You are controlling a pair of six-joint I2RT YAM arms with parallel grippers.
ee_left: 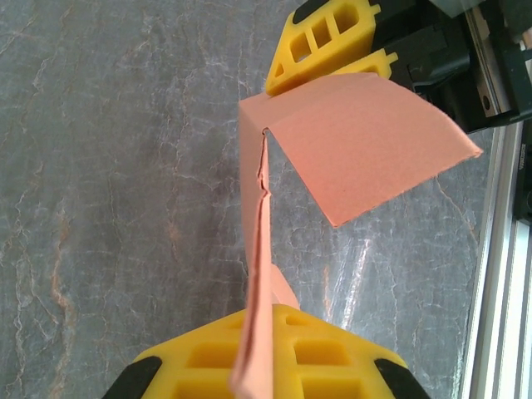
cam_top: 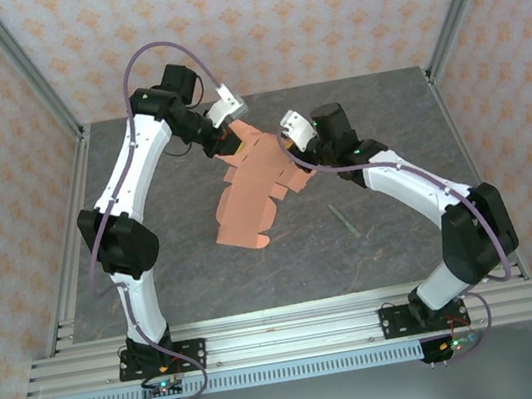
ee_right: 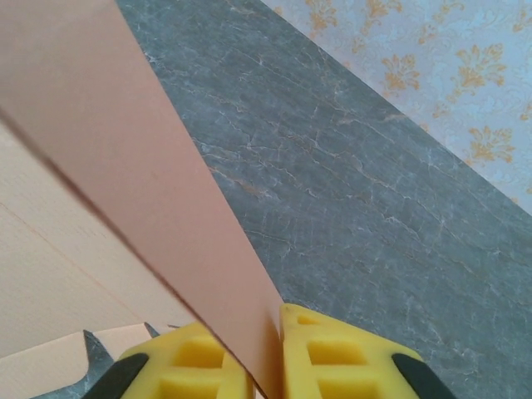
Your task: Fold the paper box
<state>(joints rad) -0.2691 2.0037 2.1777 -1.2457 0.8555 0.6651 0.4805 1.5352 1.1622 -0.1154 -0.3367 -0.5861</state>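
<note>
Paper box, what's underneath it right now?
Bare grey marbled table shows past the paper box in both wrist views. From above, the card hides the patch directly beneath it.

1. Top external: high above the paper box (cam_top: 254, 186), looking down, whole bench (cam_top: 187, 273) seen.
2. Left wrist: right against the paper box, facing the bench.
3. Right wrist: equally close; paper box shared by all.

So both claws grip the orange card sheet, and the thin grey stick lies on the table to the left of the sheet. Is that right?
Not fully. In the top external view the thin grey stick lies on the table to the right of the orange card sheet, not the left. The rest stands: the left claw and the right claw both grip the sheet.
</note>
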